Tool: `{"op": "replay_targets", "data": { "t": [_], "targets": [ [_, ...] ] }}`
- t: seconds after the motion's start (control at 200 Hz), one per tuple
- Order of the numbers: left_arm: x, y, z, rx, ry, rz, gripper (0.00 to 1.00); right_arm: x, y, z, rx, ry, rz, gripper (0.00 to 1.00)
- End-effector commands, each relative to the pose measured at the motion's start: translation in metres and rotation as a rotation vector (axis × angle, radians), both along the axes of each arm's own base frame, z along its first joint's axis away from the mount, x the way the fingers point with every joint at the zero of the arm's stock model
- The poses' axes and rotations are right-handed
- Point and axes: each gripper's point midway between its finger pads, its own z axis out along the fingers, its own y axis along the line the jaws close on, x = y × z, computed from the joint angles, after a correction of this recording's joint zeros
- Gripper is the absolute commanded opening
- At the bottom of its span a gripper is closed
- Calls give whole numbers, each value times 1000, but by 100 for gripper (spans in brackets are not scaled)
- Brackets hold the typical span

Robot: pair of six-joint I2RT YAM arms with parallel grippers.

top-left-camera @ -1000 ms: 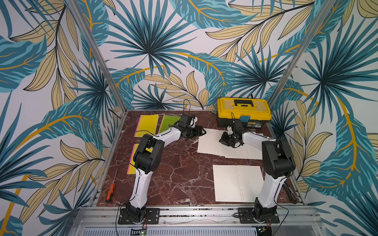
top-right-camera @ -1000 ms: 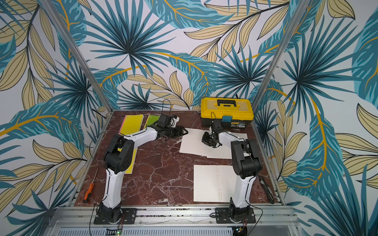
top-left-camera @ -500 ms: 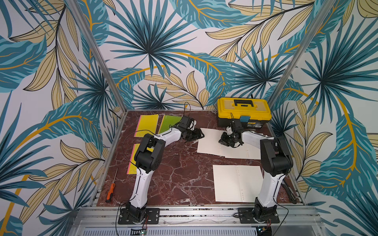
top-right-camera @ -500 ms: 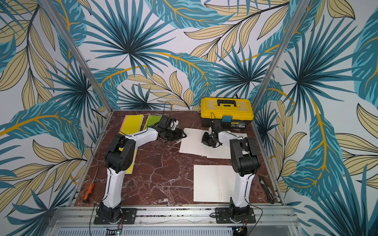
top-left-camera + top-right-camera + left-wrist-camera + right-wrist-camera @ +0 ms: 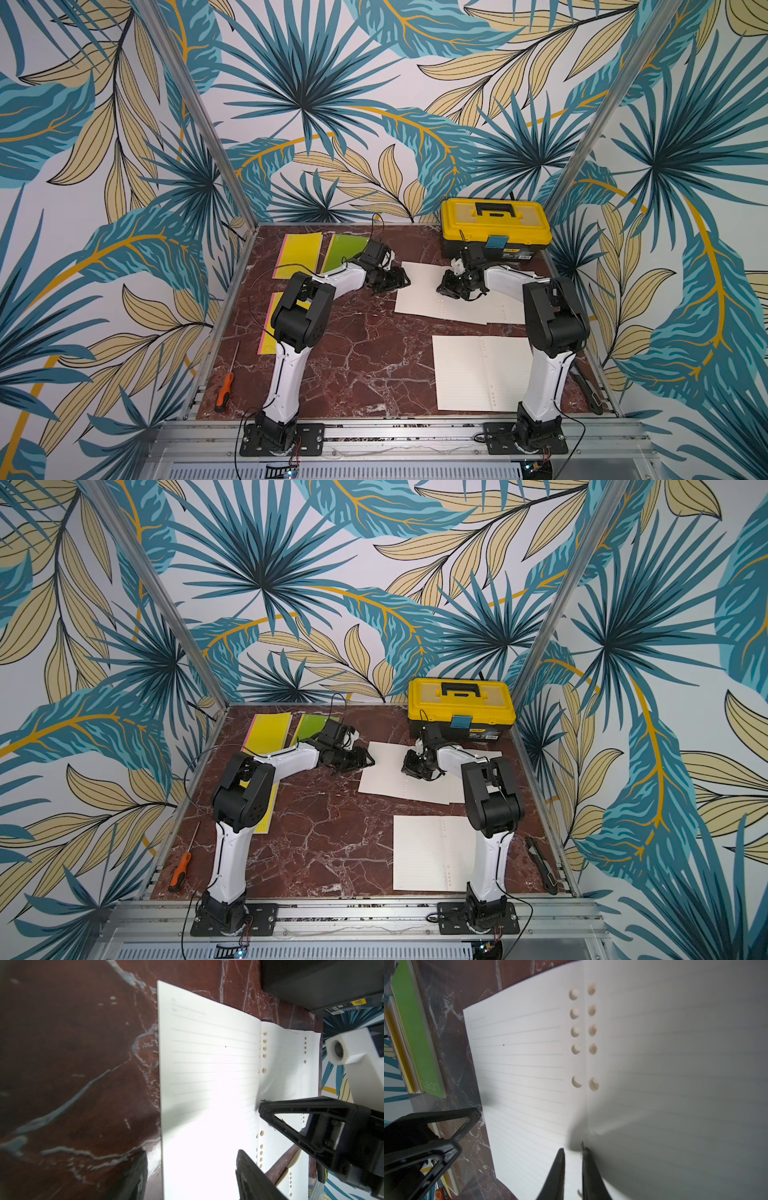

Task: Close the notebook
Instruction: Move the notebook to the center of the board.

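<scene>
Marble table (image 5: 365,332): the open notebook (image 5: 424,291) lies at its far side, before the toolbox (image 5: 494,224). Your left gripper (image 5: 404,281) stands spread astride the left page's edge. Your right gripper (image 5: 443,289), almost pressed together, rests at the spine. Catch a single sheet and it may tear.

A robot lab booth. In a top view, a left arm (image 5: 299,324) and a right arm (image 5: 552,324) are bolted to a metal rail (image 5: 395,432) along the bottom. Leaf-print walls (image 5: 316,104) on metal posts (image 5: 199,116) box in a marble-patterned table (image 5: 365,353). A yellow toolbox (image 5: 494,224) sits upper right and a screwdriver (image 5: 224,390) lower left.
</scene>
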Motion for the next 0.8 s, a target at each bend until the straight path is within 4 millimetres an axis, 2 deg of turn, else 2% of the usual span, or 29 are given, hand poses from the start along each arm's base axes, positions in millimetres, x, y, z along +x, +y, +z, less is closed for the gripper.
{"op": "replay_targets", "data": {
  "t": [0.0,0.3,0.521,0.796],
  "targets": [
    [-6,20,-1,13,9,35,68,-21,12,-24,-24,100,46,18],
    [-23,59,4,29,5,96,68,-27,48,-24,-28,95,117,18],
    [-41,71,2,57,17,103,67,-30,80,-21,-30,85,180,18],
    [-73,90,7,94,26,130,67,-35,113,-27,-29,90,238,18]
  ]
}}
